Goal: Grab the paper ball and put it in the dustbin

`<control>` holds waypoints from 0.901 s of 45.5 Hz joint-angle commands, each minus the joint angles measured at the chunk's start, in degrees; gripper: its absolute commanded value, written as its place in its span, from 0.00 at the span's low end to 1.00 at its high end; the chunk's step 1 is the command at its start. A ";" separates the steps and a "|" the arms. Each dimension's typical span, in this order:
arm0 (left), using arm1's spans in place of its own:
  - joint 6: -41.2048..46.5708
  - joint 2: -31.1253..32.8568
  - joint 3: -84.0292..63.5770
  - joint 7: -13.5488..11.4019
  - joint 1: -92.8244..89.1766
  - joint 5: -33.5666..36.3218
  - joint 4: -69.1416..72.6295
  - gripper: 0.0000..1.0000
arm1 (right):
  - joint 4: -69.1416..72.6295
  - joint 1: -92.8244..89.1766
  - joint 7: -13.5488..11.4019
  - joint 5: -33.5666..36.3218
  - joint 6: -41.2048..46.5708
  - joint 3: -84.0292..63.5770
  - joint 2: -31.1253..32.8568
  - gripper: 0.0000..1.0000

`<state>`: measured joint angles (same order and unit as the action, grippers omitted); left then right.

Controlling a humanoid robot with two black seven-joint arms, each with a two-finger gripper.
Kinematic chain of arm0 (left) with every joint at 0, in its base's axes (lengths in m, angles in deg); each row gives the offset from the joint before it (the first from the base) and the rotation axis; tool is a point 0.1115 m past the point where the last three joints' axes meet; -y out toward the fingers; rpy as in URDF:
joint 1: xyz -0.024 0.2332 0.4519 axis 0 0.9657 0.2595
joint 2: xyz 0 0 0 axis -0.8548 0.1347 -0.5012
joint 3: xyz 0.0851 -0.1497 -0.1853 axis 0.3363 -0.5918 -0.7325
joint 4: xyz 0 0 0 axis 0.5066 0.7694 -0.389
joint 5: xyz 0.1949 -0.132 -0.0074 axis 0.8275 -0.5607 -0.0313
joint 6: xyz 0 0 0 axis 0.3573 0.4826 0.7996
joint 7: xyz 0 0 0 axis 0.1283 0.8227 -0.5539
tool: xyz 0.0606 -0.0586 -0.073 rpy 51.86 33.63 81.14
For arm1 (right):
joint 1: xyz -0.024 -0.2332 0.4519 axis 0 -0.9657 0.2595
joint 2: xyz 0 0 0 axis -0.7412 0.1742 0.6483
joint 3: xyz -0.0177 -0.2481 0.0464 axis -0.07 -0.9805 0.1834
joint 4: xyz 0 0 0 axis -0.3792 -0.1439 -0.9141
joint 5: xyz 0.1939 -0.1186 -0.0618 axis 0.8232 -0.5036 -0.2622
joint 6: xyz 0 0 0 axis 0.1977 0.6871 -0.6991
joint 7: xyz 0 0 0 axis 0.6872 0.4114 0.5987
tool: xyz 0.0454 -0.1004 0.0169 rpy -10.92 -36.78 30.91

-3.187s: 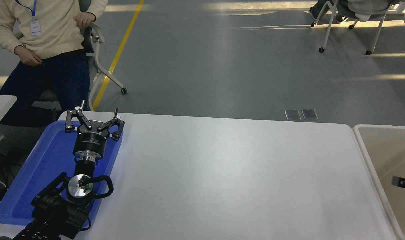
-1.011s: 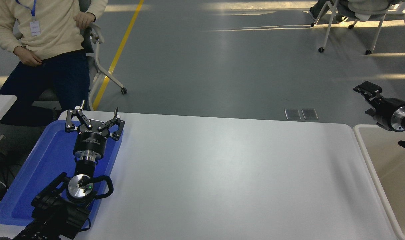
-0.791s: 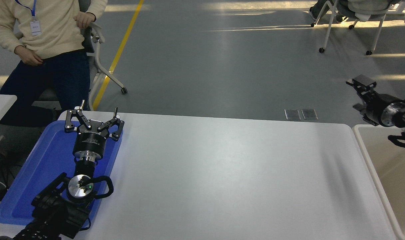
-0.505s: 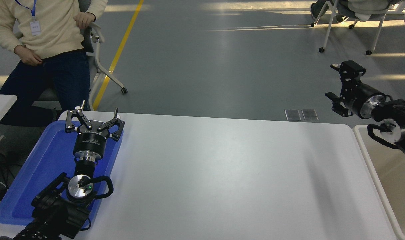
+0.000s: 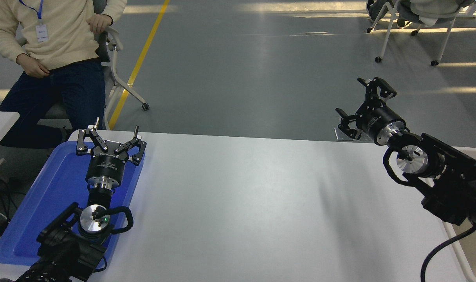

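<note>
A: Right gripper [image 5: 359, 102] hangs above the far right corner of the white table [image 5: 238, 203], fingers spread, nothing between them. Left gripper [image 5: 109, 139] parked over the blue tray [image 5: 34, 211], fingers also spread wide.

B: Paper ball?

A: Not visible anywhere: not on the table, not on the tray. The dustbin [image 5: 455, 243] shows only as a strip of cream rim at the lower right, mostly behind the right arm, so its inside can't be checked (the ball may well be in there already, but that is a guess).

B: So the step in hand?

A: Judging by the empty spread fingers near the bin, either a drop is done or a fresh pick is pending. To do it well: hold the jaws apart, keep the wrist high enough to clear the bin rim, and don't commit downward until a ball is actually in sight.

B: Bystanders?

A: A person [image 5: 46, 43] seated at the far left, close behind the left gripper.
</note>
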<state>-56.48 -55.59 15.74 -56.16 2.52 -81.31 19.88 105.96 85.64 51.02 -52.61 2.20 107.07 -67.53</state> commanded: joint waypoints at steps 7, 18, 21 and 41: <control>0.00 0.00 0.00 0.00 0.00 0.00 0.00 1.00 | -2.22 -5.06 -0.08 4.04 7.70 5.27 -4.35 1.00; -0.09 0.00 0.00 0.00 0.00 0.00 0.00 1.00 | -5.83 -6.12 -0.08 7.12 12.45 5.27 -5.32 1.00; 0.00 0.00 0.00 0.00 0.00 0.00 0.00 1.00 | -5.83 -6.29 0.18 7.30 12.37 5.19 -5.41 1.00; -0.09 0.00 0.00 0.00 0.00 0.00 0.00 1.00 | -5.74 -8.14 0.18 7.30 12.72 5.01 -6.11 1.00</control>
<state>-56.53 -55.59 15.74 -56.16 2.53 -81.31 19.88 100.46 78.21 51.17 -45.58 14.32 112.01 -73.32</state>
